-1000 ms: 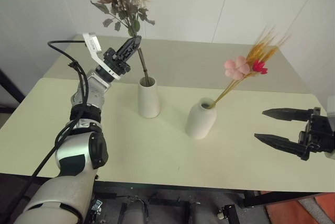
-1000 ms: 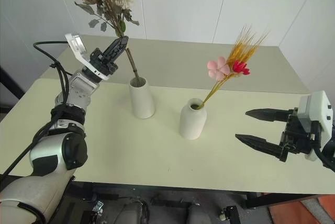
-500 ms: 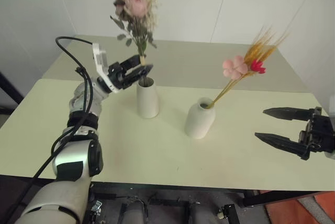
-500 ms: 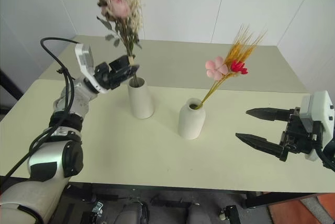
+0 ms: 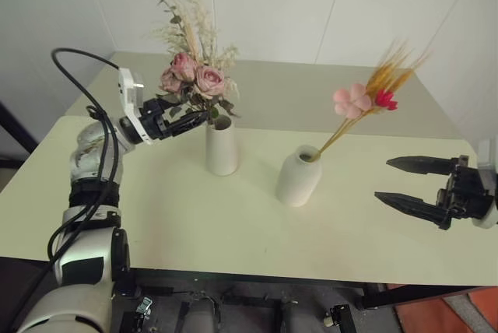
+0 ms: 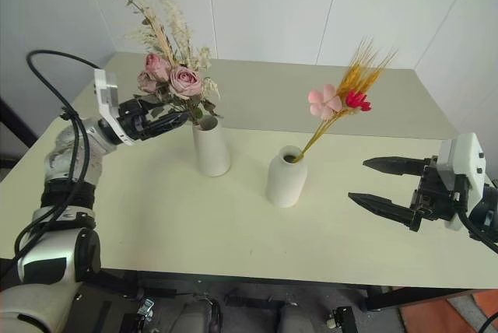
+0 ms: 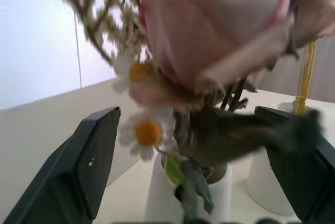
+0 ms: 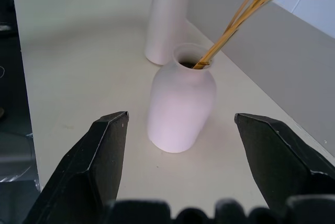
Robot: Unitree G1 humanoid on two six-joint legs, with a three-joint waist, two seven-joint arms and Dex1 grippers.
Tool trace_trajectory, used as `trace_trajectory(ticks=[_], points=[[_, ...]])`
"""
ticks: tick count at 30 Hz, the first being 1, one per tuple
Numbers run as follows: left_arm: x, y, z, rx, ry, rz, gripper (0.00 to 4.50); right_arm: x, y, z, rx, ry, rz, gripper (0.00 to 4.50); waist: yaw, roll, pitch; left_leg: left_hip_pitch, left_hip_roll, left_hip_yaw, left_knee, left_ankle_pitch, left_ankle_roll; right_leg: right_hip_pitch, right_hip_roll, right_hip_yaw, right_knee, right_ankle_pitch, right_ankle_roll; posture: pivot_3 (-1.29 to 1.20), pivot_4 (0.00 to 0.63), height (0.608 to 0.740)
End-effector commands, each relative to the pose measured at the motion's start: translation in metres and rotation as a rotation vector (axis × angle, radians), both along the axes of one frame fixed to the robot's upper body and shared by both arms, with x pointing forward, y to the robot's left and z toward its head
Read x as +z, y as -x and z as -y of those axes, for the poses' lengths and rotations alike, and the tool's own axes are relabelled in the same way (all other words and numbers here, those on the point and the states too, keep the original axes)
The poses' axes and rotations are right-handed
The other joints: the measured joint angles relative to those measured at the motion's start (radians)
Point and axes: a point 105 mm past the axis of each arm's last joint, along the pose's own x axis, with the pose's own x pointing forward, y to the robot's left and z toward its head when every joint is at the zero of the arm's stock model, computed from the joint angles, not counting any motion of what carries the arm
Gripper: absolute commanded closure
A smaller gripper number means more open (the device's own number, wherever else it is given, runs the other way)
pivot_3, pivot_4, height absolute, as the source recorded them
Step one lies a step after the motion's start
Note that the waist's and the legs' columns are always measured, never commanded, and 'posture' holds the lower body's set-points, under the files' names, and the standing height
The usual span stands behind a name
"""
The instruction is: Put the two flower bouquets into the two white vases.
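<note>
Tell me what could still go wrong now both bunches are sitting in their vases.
The left gripper has its jaws open right beside the rose bouquet, so pulling back could snag leaves and tip the tall vase. The wheat sprig leans well out of the round vase toward the right gripper; a sweep there might catch it.

No text, label, brand, number or sign can be read on anything here.
</note>
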Motion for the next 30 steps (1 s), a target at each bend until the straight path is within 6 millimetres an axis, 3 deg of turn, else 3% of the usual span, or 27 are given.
trace_trajectory(ticks=[1, 8, 13, 21, 30], points=[[0.009, 0.027, -0.018, -0.016, -0.058, 0.046, 0.03, 0.010, 0.002, 0.002, 0.002, 0.017, 0.056, 0.62, -0.009, 0.000, 0.000, 0.000, 0.000, 0.000, 0.000, 0.000, 0.000, 0.000, 0.000, 0.000, 0.000, 0.000, 0.000, 0.00, 0.150, 0.740], [0.000, 0.067, -0.069, 0.139, -0.241, 0.002, 0.03, 0.007, 0.002, 0.007, -0.014, 0.032, 0.042, 0.62, -0.013, 0.000, 0.000, 0.000, 0.001, 0.000, 0.000, 0.000, 0.000, 0.000, 0.000, 0.000, 0.000, -0.001, 0.001, 0.00, 0.150, 0.740], [0.004, 0.100, -0.093, 0.217, -0.327, -0.006, 0.03, 0.003, 0.000, 0.016, -0.035, 0.043, 0.036, 0.62, -0.011, 0.001, -0.001, 0.000, 0.001, 0.001, -0.001, 0.000, 0.000, -0.001, 0.000, 0.000, 0.000, -0.003, 0.003, 0.00, 0.150, 0.740], [0.018, 0.135, -0.104, 0.289, -0.370, 0.024, 0.03, 0.003, -0.007, 0.032, -0.073, 0.057, 0.029, 0.62, 0.000, 0.002, -0.001, 0.001, 0.003, 0.002, -0.001, 0.000, -0.001, -0.002, 0.000, -0.001, -0.001, -0.008, -0.001, 0.00, 0.150, 0.740], [0.021, 0.144, -0.108, 0.338, -0.390, 0.057, 0.03, 0.009, -0.011, 0.041, -0.079, 0.062, 0.014, 0.62, 0.002, 0.004, -0.002, 0.001, 0.004, 0.003, -0.001, 0.000, -0.001, -0.002, 0.000, 0.000, -0.001, -0.008, -0.001, 0.00, 0.150, 0.740]])
